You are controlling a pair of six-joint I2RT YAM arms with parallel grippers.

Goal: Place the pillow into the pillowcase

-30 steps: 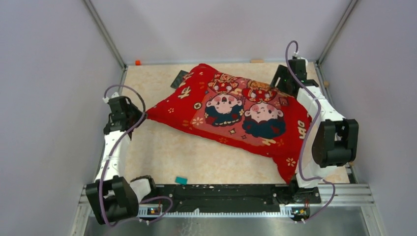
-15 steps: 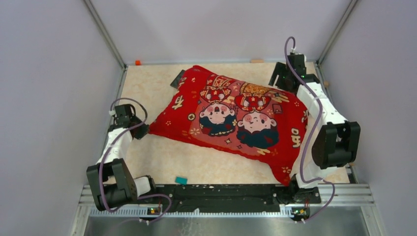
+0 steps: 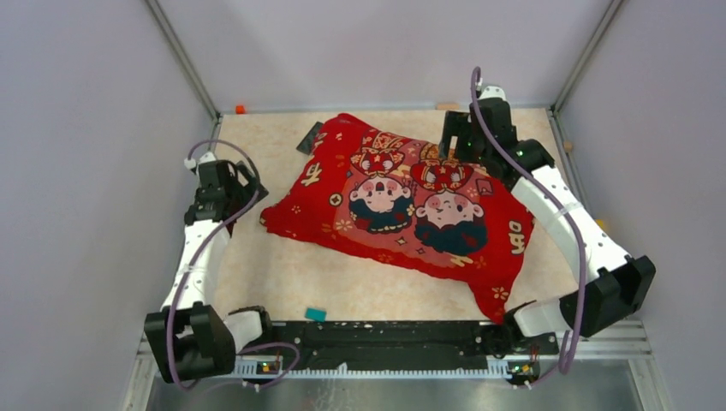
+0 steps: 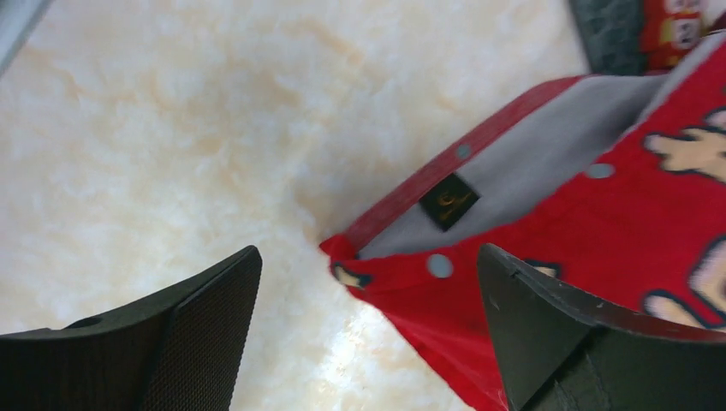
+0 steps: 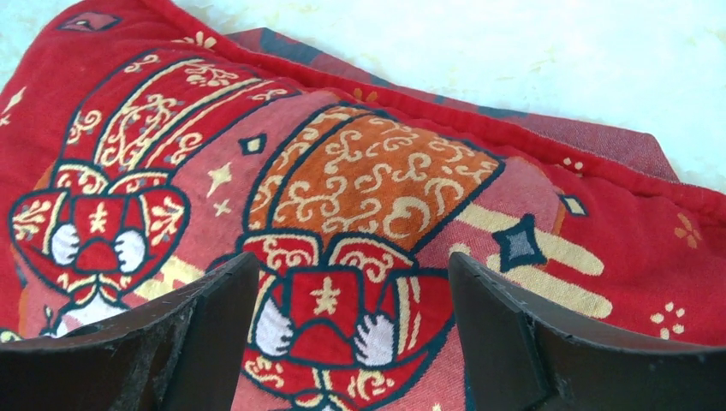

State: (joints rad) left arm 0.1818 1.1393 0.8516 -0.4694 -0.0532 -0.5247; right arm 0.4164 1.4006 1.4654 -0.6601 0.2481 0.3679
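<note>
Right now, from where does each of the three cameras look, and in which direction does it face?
Top external: above and behind the arm bases, looking down at the table and the red pillowcase; both arms show whole.
Left wrist: on the left arm, looking down at the pillowcase's open corner with snaps; the left gripper shows, fingers open.
Right wrist: on the right arm, high over the pillowcase's printed top; the right gripper shows, fingers open.
Shared: all three see the pillowcase.

Left hand (image 4: 368, 274) spread wide, right hand (image 5: 351, 278) spread wide, right arm (image 3: 558, 216) stretched forward.
</note>
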